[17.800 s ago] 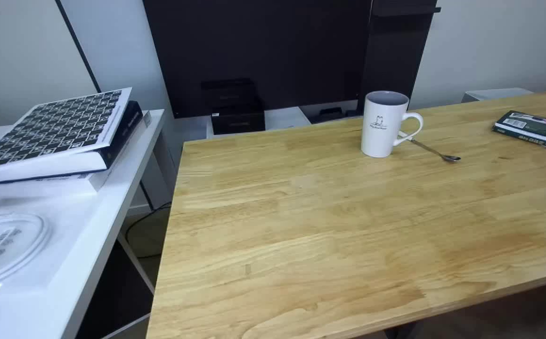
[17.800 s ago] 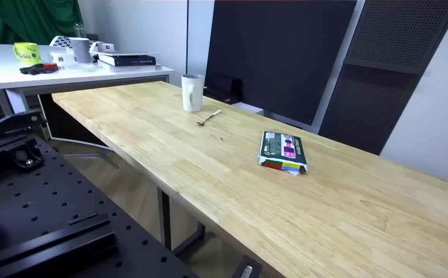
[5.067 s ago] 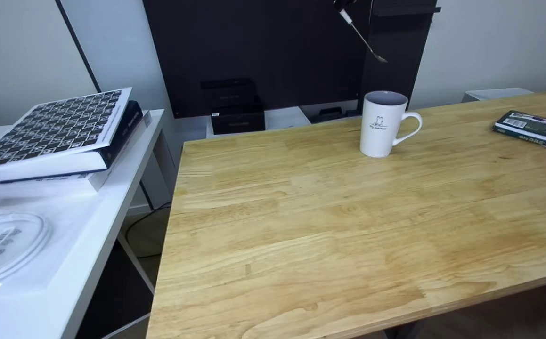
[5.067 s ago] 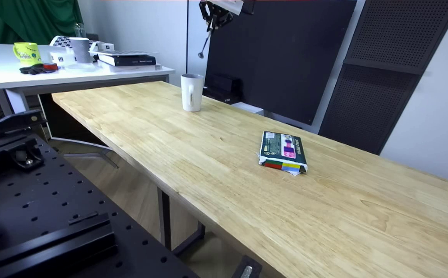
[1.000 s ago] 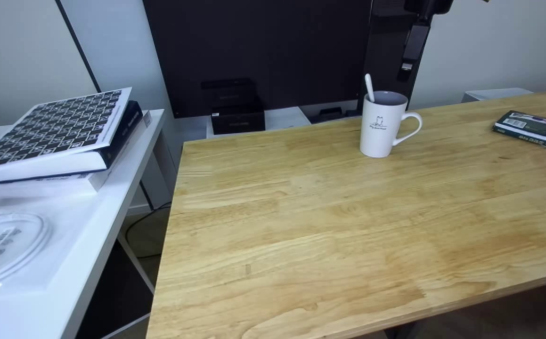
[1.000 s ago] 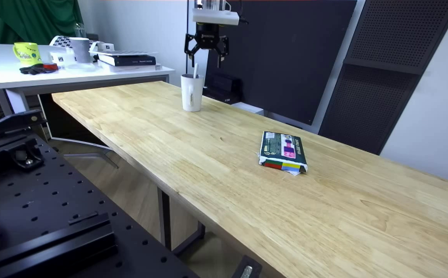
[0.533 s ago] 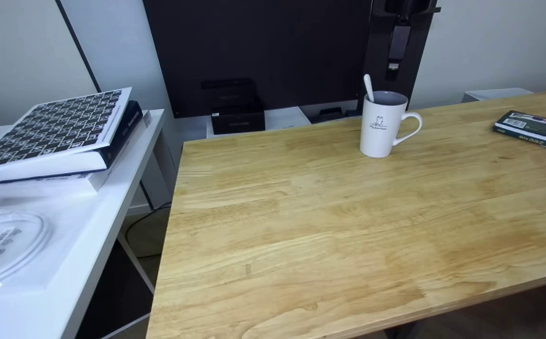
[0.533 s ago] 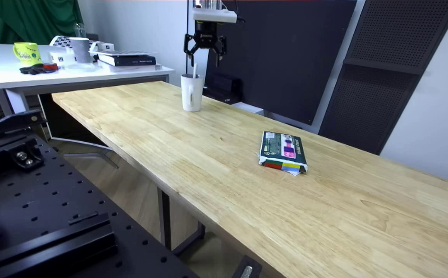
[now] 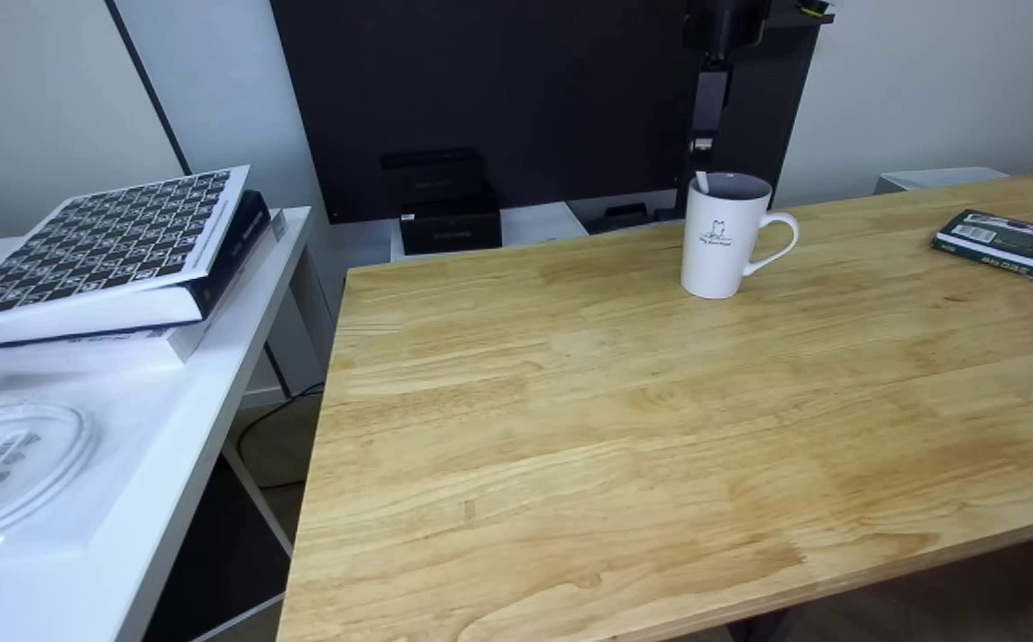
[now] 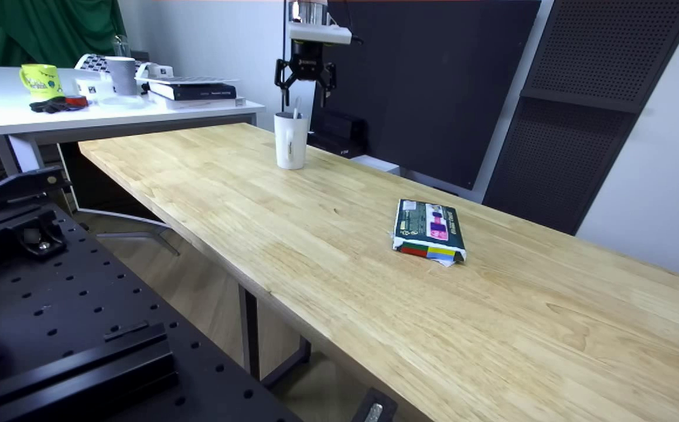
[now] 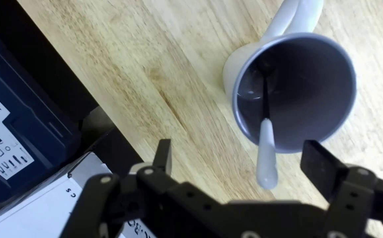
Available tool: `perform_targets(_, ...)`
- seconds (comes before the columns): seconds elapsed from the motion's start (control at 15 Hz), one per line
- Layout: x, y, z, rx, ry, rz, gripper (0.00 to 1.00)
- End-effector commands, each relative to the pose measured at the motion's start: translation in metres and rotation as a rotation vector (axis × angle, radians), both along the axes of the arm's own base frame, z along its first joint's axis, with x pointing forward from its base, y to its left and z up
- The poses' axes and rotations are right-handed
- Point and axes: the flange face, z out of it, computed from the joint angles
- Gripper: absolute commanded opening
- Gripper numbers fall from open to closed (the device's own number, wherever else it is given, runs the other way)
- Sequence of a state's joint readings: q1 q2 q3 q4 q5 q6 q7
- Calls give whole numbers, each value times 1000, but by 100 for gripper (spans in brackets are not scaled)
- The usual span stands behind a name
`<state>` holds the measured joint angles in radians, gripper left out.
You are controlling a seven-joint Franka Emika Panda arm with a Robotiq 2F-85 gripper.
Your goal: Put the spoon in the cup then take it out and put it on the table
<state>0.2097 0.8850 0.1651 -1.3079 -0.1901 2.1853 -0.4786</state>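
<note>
The white cup (image 9: 719, 245) stands upright on the wooden table (image 9: 614, 401); it also shows in an exterior view (image 10: 290, 140) and the wrist view (image 11: 310, 96). The spoon (image 11: 266, 155) leans in the cup, bowl down inside, its white handle sticking out over the rim. The handle shows in an exterior view (image 10: 296, 108); in an exterior view (image 9: 701, 183) only a short piece shows. My gripper (image 11: 237, 145) is open above the cup, with its fingers apart on both sides of the handle and not touching it. It also shows in an exterior view (image 10: 305, 99).
A green package (image 10: 430, 228) lies on the table away from the cup. A white side table (image 9: 137, 419) with stacked books (image 9: 106, 259) stands apart. The wrist view shows a dark blue case (image 11: 22, 125) and a white box (image 11: 42, 201) beyond the table edge.
The spoon lay on the table, then hung in my gripper; now it stands in the cup, let go. In the last second my open gripper has moved down and sideways towards the handle.
</note>
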Motion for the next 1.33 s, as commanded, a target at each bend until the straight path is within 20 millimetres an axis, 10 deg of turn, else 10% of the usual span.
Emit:
perform_targets(0.0,16,14,1,-19,-1,9,100)
perform_targets(0.67,25,29,-5,-34,-5,10,25)
perform_targets(0.73,26,29,-4,-34,-6,7,69)
perform_targets(0.87,26,31,0,-33,-5,6,65)
perform_targets(1.27,24,26,11,-38,-10,-1,99)
